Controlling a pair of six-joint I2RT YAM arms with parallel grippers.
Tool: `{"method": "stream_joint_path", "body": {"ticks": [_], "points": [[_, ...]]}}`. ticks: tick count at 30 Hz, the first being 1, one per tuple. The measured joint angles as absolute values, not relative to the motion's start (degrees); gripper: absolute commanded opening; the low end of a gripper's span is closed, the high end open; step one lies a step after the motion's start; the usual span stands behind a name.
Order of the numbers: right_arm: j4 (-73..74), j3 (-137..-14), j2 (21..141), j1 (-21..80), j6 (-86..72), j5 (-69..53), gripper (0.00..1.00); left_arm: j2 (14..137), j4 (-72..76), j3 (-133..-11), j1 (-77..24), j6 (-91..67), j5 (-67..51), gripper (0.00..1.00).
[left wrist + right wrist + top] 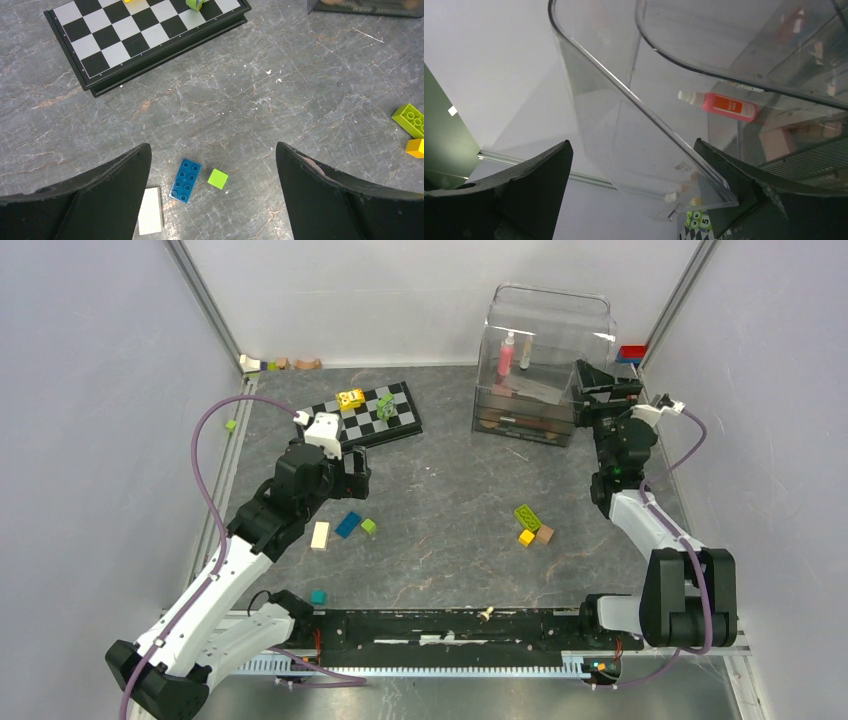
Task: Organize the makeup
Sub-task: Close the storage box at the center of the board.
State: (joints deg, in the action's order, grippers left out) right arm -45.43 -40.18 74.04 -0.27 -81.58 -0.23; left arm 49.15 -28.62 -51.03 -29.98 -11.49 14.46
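Inside the clear organizer (560, 315) at one o'clock: pink tube (506, 357) (drawers (520, 422) blurred); no makeup seen loose elsewhere; right gripper (632, 144) spread beside it; left gripper (212, 146) spread, empty; likely near done.

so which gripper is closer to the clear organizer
Right. The right gripper is open beside the clear organizer's right wall; the left gripper hangs open over toy blocks, well off to its left.

Grey marbled table (450, 540): chessboard (402, 420) far left, clear organiser (545, 330) far right, toy blocks (527, 517) scattered; far-corner bits (282, 364) perhaps sponges.
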Motion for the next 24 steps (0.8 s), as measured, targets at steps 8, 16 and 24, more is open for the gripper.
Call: {"method": "stream_joint_path", "body": {"ticks": [8, 16, 24], "points": [[-48.66, -34.76, 73.45, -0.27, -80.99, -0.23, 0.98, 49.58, -28.64, -51.03, -29.98, -11.49, 14.39, 1.00], [-58.37, -30.74, 77.43, -0.30, -80.49, -1.06, 0.98, 49.89, -28.73, -51.03, -29.98, -11.49, 13.91, 1.00], [-66.04, -28.69, 80.31, -0.32, -77.65, -3.20, 0.98, 50.11, -28.99, -51.03, -29.98, -11.49, 13.26, 1.00]]}}
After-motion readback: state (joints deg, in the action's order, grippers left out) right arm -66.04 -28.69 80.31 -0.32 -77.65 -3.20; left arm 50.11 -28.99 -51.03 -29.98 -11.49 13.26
